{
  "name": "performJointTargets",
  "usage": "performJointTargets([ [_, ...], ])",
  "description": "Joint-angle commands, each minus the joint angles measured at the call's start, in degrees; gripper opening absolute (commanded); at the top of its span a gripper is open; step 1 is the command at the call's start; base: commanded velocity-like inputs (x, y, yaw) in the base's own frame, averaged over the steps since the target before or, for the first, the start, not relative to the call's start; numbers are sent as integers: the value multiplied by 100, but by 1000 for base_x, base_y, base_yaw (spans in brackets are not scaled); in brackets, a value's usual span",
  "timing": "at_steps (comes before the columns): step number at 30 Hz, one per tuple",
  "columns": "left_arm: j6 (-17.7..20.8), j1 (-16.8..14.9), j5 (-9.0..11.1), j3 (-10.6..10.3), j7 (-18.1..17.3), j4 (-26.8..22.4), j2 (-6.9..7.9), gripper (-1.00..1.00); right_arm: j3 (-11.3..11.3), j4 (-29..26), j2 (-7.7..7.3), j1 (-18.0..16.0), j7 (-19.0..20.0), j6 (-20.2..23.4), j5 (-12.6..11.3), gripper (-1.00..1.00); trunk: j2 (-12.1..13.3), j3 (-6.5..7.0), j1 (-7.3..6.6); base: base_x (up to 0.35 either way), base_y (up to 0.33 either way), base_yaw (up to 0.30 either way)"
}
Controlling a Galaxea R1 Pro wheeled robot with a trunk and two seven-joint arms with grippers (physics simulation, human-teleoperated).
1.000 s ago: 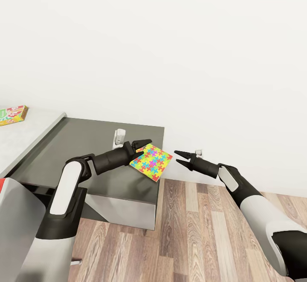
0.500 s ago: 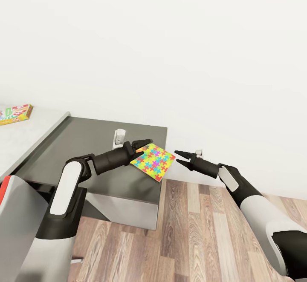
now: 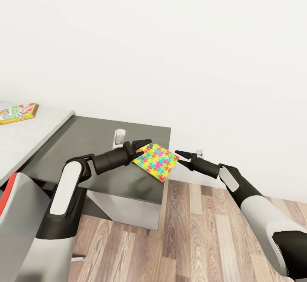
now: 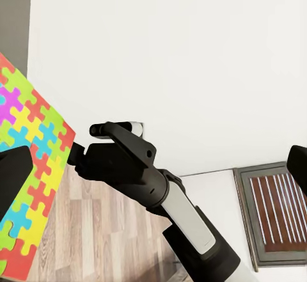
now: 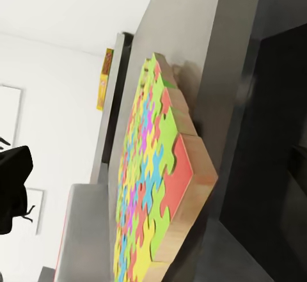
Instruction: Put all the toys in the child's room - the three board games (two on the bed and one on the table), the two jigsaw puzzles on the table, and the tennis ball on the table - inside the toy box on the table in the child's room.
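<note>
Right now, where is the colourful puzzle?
In the head view, the jigsaw puzzle sits mid-picture by the open left pincer, on the dark desk's corner, with the open right pincer just beside it.

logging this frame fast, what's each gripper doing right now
Left gripper: open, empty, over the jigsaw puzzle lying on the lower dark-grey top.
Right gripper: open, empty, pointing at the puzzle's edge.

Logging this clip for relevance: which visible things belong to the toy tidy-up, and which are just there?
Job things:
- jigsaw puzzle, by the left gripper
- board game on the light-grey top
- table
- right gripper, open, just short of the puzzle

Just there:
- red chair
- wall socket
- floor vent
</note>
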Motion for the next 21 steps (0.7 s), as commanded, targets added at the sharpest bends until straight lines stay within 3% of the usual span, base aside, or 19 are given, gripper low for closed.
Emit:
performJointTargets([
  [1, 16, -4, 59, 4, 60, -4, -3, 100, 28, 1, -7, -4, -1, 33, -50, 100, -2, -4, 0, 0, 0, 15],
  [21, 16, -4, 63, 5, 54, -4, -4, 100, 26, 1, -8, -3, 9, 40, -54, 100, -2, -3, 0, 0, 0, 5],
])
